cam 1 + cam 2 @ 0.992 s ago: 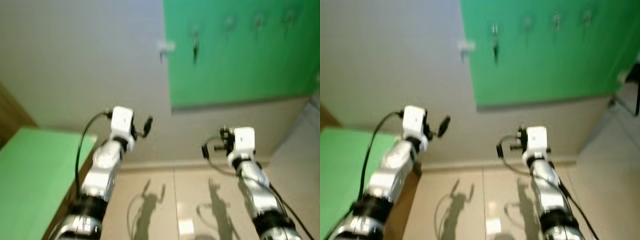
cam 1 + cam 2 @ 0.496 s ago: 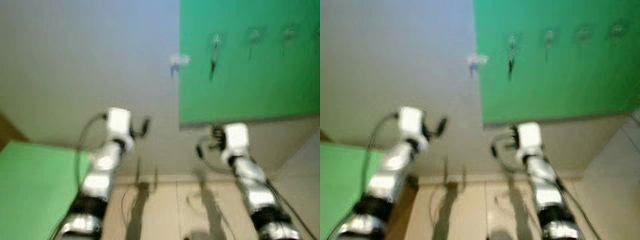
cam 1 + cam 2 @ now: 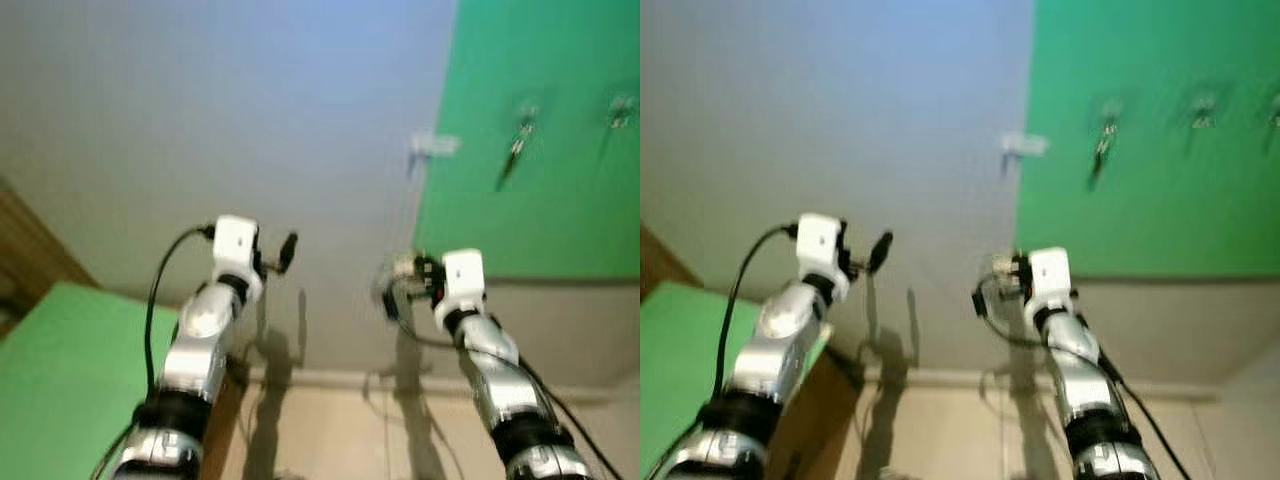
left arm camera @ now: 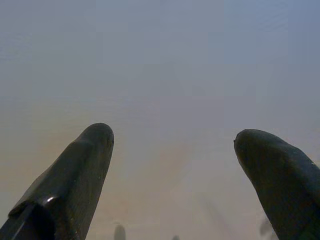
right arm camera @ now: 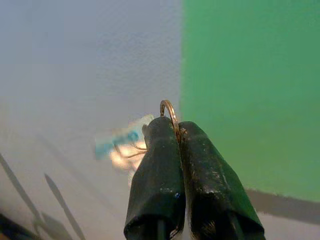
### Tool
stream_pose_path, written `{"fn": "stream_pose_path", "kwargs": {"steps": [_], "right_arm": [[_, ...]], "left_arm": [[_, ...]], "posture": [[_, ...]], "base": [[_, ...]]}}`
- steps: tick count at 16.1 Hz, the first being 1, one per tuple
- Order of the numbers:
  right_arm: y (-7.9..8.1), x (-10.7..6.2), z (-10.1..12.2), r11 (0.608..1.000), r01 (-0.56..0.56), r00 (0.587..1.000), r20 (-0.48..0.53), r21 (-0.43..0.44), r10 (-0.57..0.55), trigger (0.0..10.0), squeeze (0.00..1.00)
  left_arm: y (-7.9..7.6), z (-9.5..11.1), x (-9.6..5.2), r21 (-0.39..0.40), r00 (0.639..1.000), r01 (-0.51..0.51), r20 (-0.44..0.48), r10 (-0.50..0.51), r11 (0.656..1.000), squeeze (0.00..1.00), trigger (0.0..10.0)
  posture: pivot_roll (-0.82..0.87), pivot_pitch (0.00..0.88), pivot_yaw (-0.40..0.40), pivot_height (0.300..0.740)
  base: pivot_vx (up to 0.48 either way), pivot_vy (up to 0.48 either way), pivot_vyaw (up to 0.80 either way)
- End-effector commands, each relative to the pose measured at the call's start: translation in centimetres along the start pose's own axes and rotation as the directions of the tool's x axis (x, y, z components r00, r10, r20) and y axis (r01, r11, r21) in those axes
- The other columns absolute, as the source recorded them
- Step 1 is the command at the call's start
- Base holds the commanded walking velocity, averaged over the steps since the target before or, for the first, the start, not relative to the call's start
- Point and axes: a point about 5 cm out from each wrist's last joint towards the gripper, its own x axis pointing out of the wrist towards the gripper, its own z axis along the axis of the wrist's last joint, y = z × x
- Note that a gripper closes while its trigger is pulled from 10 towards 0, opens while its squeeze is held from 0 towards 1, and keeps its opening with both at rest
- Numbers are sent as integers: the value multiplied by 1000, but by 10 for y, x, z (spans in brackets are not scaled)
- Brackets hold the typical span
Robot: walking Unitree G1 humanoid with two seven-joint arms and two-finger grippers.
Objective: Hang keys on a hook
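Gold key ring (image 5: 169, 111) sticks out above my right gripper (image 5: 180, 131), pinched tight between both fingers, near the grey/green wall edge. Left gripper (image 4: 172, 150) is spread wide w/ nothing in it. Approach step: next I must reach a hook (image 3: 622, 105), probably a free one; view is blurry.

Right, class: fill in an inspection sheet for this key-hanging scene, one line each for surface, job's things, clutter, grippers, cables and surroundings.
Surface: grey wall beside green panel.
Job's things: key ring in the right gripper; hooks on the panel, one already holding keys.
Clutter: small white fitting on the wall.
Grippers: right gripper shut on the ring; left gripper open, empty.
Cables: black cable along the left arm.
Surroundings: tiled floor; green surface at left.
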Motion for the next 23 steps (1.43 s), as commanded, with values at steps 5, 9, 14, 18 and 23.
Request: {"fn": "stream_pose_path", "kwargs": {"steps": [5, 9, 14, 18, 23], "right_arm": [[-7, -1, 1, 1000, 18, 1000, 5, -4, -18, 0, 0], [-6, -1, 1, 1000, 12, 1000, 4, -7, -12, 0, 0], [-7, 1, 13, 992, -120, 993, 4, 29, 120, 0, 0], [-28, -11, 54, 952, -304, 953, 40, 50, 302, 0, 0], [-68, -7, 108, 985, -152, 981, 138, 86, 139, 0, 0]], "left_arm": [[-8, 4, 4, 7, 999, 48, 12, -48, 999, 0, 10000], [-11, 3, 2, 8, 997, 74, 20, -74, 997, 0, 10000], [-11, 6, 0, -7, 996, 82, 40, -81, 997, 0, 10000], [-9, 19, -13, 77, 989, 46, 138, -56, 996, 0, 10000], [-32, 14, -27, 65, 986, 109, 122, -117, 992, 0, 10000]], "posture": [[-220, 0, 101, 740], [-215, 0, 97, 740], [-216, 11, 104, 740], [-228, 9, 105, 740], [-227, 14, 88, 740]], "base": [[395, -269, 0], [367, -303, 0], [0, -85, 0], [0, 0, 0], [0, 0, 0]]}}
